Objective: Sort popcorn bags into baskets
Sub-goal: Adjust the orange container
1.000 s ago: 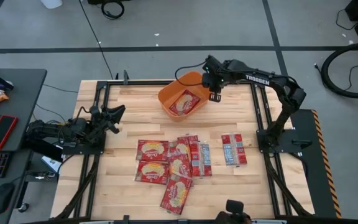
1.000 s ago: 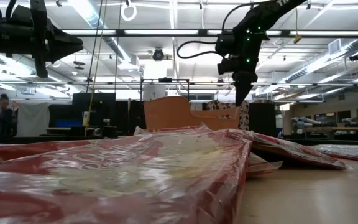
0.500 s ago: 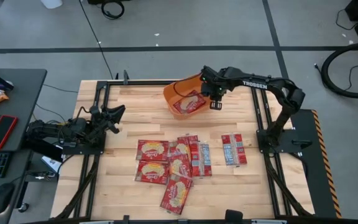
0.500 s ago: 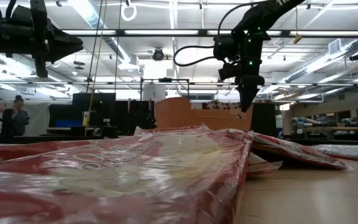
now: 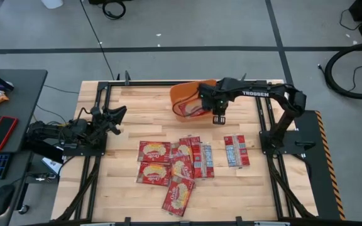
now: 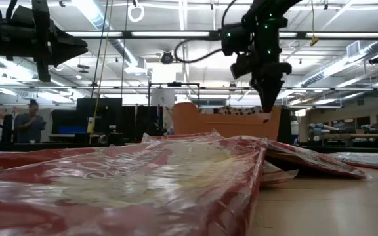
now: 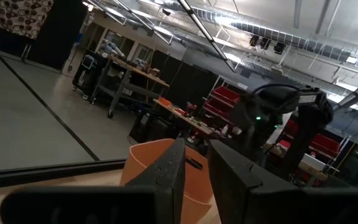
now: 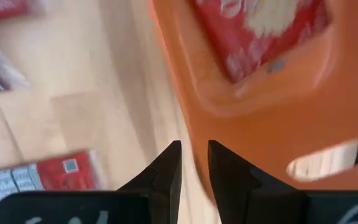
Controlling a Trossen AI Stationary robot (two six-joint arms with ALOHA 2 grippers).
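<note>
High view: my right gripper [image 5: 218,117], fingers nearly together and empty, sits at the orange basket's [image 5: 184,99] 4 o'clock edge; one popcorn bag [image 5: 195,109] lies inside, others heaped at the table's 6 o'clock. The basket has slid rightward, presumably nudged. Left gripper [image 5: 119,113] idles, barely parted.

Right wrist view: basket wall beside my fingertips.

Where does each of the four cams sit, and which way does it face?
High: overhead, straight down on the wooden table; both arms show.
Low: table height, level past red popcorn bags toward the room; right gripper overhead.
Left wrist: at the table's left edge, facing across; own nearly closed jaws frame the orange plastic tub.
Right wrist: looks down past own near-closed jaws at the tub's rim.
All four views share the tub.
</note>
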